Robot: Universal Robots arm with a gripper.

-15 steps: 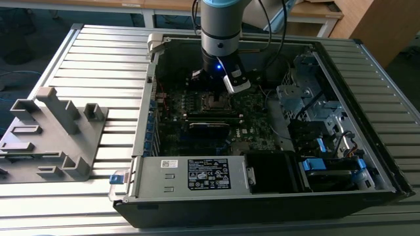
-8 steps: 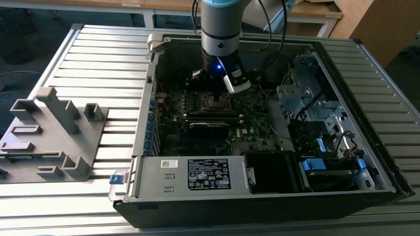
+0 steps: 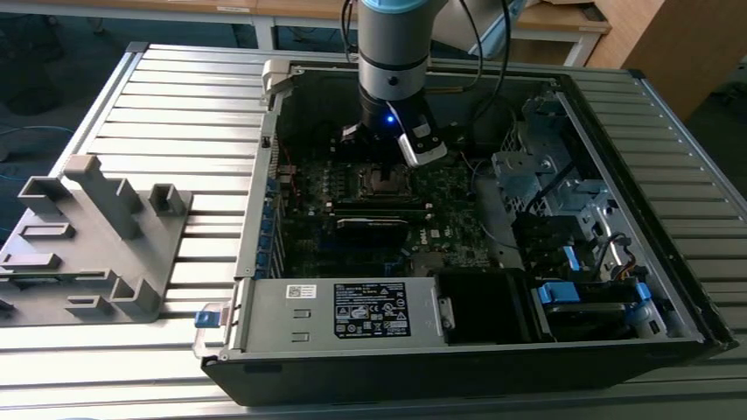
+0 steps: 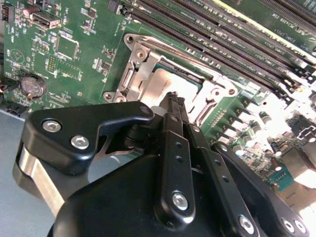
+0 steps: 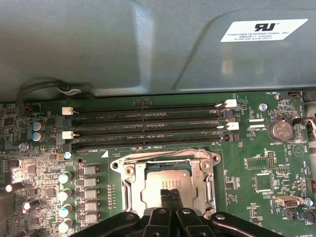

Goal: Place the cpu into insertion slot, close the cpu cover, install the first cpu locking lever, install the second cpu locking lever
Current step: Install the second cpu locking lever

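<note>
A work surface of pale ribbed metal slats [image 3: 164, 114] is seen in the exterior view, with long grooves running between the slats. Its far edge is bordered by a dark blue-grey floor [image 3: 59, 52]. Beyond that edge, wooden tables [image 3: 548, 22] on white legs are set along the back, and a wooden cabinet panel [image 3: 671, 44] is placed by the far corner at the exterior view's right. A grey plastic fixture [image 3: 87, 241] with upright blocks is laid on the slats near the edge at the exterior view's left. The slats are unevenly lit, and shadows are cast on them.
</note>
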